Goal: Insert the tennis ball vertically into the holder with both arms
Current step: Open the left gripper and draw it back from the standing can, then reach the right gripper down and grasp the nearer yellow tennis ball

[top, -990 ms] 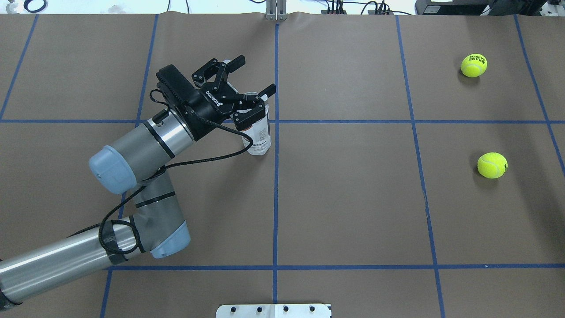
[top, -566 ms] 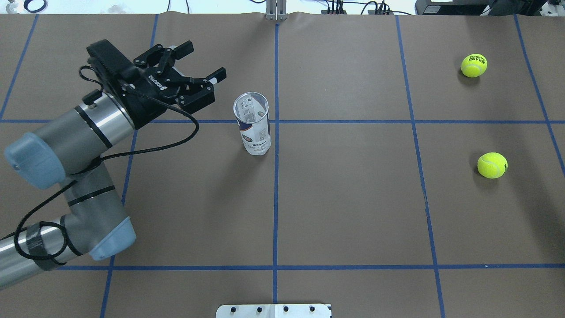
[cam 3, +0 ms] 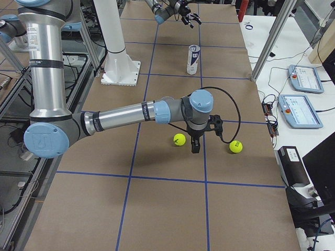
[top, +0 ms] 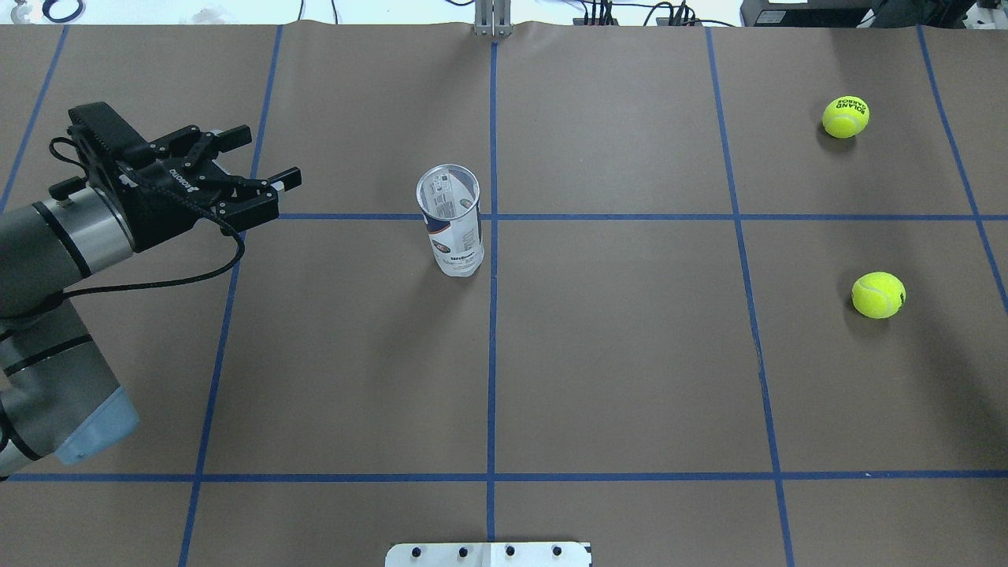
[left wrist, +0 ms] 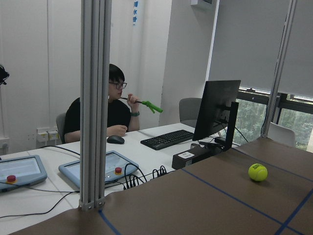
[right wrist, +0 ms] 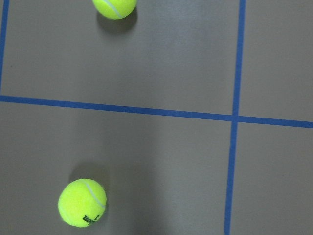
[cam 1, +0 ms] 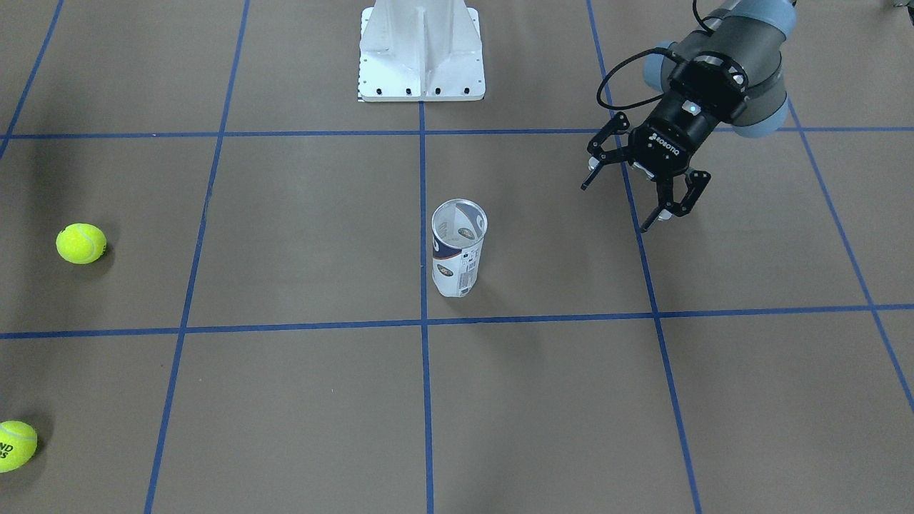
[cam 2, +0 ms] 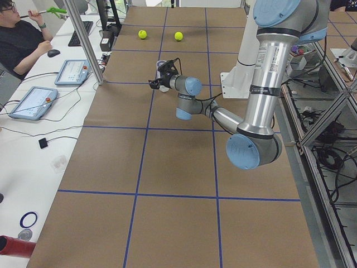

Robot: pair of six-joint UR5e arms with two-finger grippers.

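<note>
Seen from overhead, the left arm point(top: 47, 260) is shown entering at the left edge of the table point(top: 630, 378). The table is covered in brown paper and divided into large squares by blue tape lines point(top: 492, 354). The left gripper point(top: 264, 160) is held above the left part of the table. Its fingers are spread wide, nothing is gripped between them, and they are pointed toward the middle. A long stretch of bare paper is left between the fingertips and the holder point(top: 455, 236), so the two are well apart.

The holder is stood upright with its open mouth upward, just left of the central tape line, where that line is crossed by the far horizontal line. To its right, a wide span of paper is laid open across more than a full square.

Near the right edge, two balls are found resting on the table: the far tennis ball point(top: 845, 116) and the near tennis ball point(top: 878, 294). They are well apart from each other and from the holder. The right gripper point(cam 3: 194, 146) is seen only from the right-end camera, hung pointing downward over the table between the two balls. Its fingers are spread.

The white pedestal base point(top: 488, 554) is cut off by the near edge at centre.
</note>
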